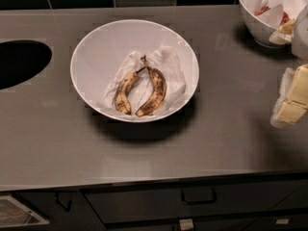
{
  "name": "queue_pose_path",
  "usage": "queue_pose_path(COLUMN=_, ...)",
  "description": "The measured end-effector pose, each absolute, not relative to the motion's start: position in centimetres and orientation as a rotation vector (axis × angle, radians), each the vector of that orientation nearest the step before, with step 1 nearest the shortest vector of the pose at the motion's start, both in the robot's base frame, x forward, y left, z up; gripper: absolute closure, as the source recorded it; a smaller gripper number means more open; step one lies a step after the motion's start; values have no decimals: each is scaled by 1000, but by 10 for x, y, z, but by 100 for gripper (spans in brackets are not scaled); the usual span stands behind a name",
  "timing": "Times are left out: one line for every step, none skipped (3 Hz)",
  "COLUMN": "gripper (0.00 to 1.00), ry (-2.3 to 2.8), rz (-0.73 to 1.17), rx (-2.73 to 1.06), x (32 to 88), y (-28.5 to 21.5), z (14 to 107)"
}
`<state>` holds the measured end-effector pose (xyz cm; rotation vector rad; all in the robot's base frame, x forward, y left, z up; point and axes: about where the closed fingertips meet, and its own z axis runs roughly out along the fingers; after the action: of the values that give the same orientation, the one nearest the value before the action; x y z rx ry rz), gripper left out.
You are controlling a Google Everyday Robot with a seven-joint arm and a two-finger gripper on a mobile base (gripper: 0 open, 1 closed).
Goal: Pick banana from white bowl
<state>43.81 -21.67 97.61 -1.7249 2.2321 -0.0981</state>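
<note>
The white bowl (pixel 91 47) is wide and shallow, lined with crumpled white paper, and stands at the centre of the grey counter. Two overripe bananas lie in it, joined at the stem. The banana (pixel 125 91) is the left one: slimmer, straighter, dull yellow with brown speckles. The fatter, darker, curved banana (pixel 155 91) lies to its right. My gripper (pixel 292 100) shows pale yellow at the right edge of the camera view, above the counter and well to the right of the bowl. It holds nothing that I can see.
A deeper white bowl (pixel 255 25) with red pieces and paper stands at the back right, just beyond the gripper. A dark oval opening (pixel 19 61) is cut in the counter at the left. Drawers with handles (pixel 197 196) run below the front edge. A dark tiled wall lies behind.
</note>
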Motion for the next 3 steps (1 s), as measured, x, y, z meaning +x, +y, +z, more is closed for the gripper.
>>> queue_pose_path(gripper=0, ry=2232, rz=-98, rx=-1725, x=438, y=-217, z=976)
queue_pose_path(gripper=0, ry=2197, rz=-115, rx=-1748, x=445, y=-207, z=984)
queue_pose_path(gripper=0, ry=2126, rz=-111, rx=-1789, x=453, y=-188, z=991)
